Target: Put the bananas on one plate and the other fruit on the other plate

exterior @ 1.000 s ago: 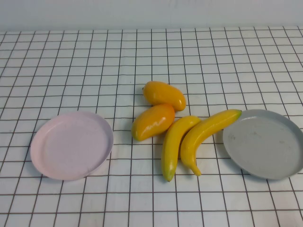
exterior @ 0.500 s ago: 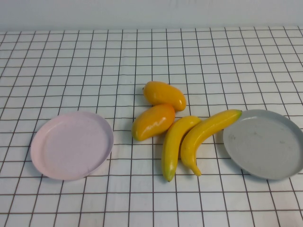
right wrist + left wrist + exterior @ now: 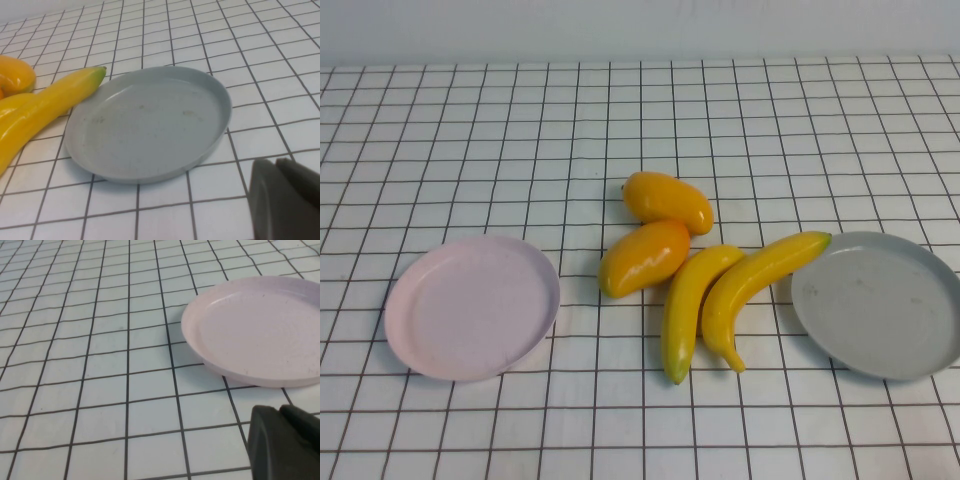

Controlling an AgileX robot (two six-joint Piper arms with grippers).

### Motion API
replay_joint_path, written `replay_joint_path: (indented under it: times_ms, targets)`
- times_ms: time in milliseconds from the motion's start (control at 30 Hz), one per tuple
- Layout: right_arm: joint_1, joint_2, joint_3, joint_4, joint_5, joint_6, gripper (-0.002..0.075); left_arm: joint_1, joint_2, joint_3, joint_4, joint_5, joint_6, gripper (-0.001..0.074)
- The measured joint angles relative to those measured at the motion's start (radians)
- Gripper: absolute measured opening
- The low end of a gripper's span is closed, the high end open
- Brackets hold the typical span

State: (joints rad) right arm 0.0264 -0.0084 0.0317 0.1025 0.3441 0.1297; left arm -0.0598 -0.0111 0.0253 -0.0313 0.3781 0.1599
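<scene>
1. Nothing has moved since the earlier frames; all items sit where they were.
2. Gridded table (image 3: 470, 130): white surface with black lines, carrying everything.
3. Grey plate (image 3: 880, 305): on the robot's right, bare. The green tip of the right banana (image 3: 752, 290) touches or just overlaps its rim.
4. Pink plate (image 3: 470, 305): on the robot's left, bare, well apart from the fruit.
5. Bananas: the left banana (image 3: 685, 305) lies touching the right one, between the plates, nearer the grey.
6. Mangoes: the near mango (image 3: 642, 257) touches the left banana; the far mango (image 3: 667, 200) rests against it behind.
7. Left gripper (image 3: 285, 442): near the pink plate's edge; fingers shut on nothing.
8. Right gripper (image 3: 285, 197): near the grey plate's edge; fingers shut on nothing.
</scene>
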Motion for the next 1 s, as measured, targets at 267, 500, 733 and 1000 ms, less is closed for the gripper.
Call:
replay_joint_path:
  times_ms: [267, 500, 733, 1000]
  targets:
    - [0.0, 0.0, 0.0, 0.0, 0.0, 0.0, -0.0016, 0.0, 0.0, 0.0, -0.031, -0.004, -0.005, -0.0004]
    - [0.0, 0.0, 0.0, 0.0, 0.0, 0.0, -0.0016, 0.0, 0.0, 0.0, -0.166, -0.087, -0.013, -0.0004]
    - [0.0, 0.0, 0.0, 0.0, 0.0, 0.0, -0.0016, 0.0, 0.0, 0.0, -0.184, -0.122, -0.014, -0.0004]
    - [0.0, 0.0, 0.0, 0.0, 0.0, 0.0, -0.0016, 0.0, 0.0, 0.0, -0.257, -0.154, -0.015, -0.0004]
